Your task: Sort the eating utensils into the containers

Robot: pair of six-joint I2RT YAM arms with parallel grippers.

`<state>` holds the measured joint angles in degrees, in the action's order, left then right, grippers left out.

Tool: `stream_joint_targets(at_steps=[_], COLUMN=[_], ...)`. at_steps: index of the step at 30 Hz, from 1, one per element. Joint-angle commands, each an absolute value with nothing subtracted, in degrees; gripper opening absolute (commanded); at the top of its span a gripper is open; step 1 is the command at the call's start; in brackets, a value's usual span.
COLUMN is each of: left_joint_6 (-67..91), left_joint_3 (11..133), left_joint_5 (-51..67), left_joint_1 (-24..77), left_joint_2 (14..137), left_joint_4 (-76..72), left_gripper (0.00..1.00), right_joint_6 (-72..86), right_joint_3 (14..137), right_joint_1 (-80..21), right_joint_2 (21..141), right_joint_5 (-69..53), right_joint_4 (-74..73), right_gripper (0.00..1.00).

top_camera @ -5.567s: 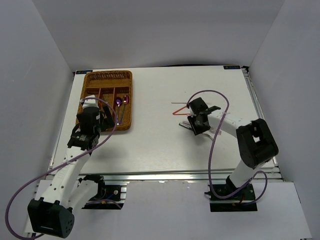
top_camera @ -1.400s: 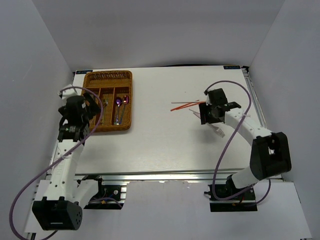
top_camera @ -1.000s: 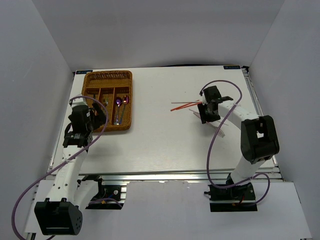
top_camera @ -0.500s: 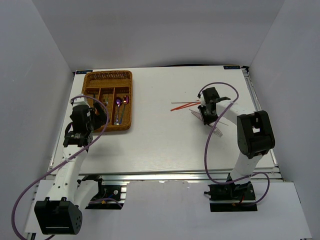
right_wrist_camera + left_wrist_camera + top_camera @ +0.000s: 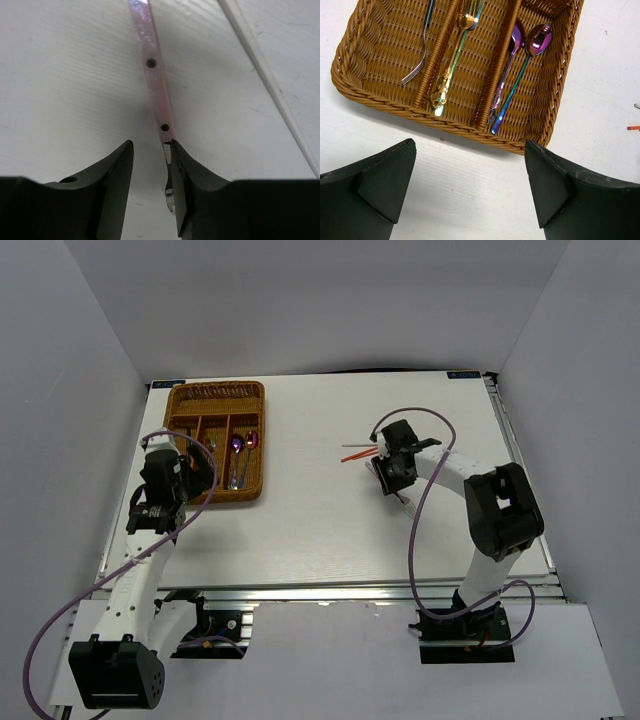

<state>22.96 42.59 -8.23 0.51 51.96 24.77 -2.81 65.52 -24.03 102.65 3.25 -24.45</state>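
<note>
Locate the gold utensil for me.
Left wrist view: the gold utensil lies in the middle long slot of the wicker tray, on the left arm's side, between the silver fork and the purple spoons.

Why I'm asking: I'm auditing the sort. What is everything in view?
Wicker tray: one, brown, table's far left.
Fork: one, silver, left slot.
Gold utensil: one, gold-rainbow, middle slot.
Spoons: two, purple, right slot.
Red chopstick: one, red, mid-table, right side.
White chopstick: one, white, beside it.
Pink handle: one, pink, riveted, by white chopstick.
Table: one, white, underneath.
Left gripper: one, black, open, near tray.
Right gripper: one, black, slightly open at that handle.
</note>
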Motion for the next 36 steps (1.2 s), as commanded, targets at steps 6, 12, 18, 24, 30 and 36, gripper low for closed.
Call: stream_joint_targets(at_steps=[6,12,18,24,30,36], left_joint_6=[22.5,22.5,22.5,24.7,39.8,47.4], left_joint_3=[42.8,42.7,42.8,41.7,33.2,32.3], left_joint_5=[-7.5,-7.4,-6.7,-1.2,19.1,15.2], left_joint_1=[0.8,0.8,0.8,0.8,3.5,17.5], left_joint_2=[51.7,51.9,52.4,51.3,47.8,53.9], left_joint_4=[23.8,23.8,23.8,23.0,6.5,-5.4], left_gripper=[0.98,0.98,0.98,0.98,0.98,0.98], right_joint_6=[-2.4,-2.4,-3.2,-2.2,6.7,18.5], right_joint_3=[68.4,68.9,69.3,67.6,68.6,69.1], right_joint_1=[-24.8,-24.8,-24.8,-26.8,-32.4,-41.7], right_joint_2=[102.7,106.3,108.4,107.3,99.5,92.0], right_joint_5=[4.5,6.3,6.3,6.1,-3.1,-10.1], right_joint_4=[-29.7,-30.0,-29.7,-29.2,-26.4,-16.8], right_gripper=[0.46,0.46,0.34,0.00,0.00,0.00])
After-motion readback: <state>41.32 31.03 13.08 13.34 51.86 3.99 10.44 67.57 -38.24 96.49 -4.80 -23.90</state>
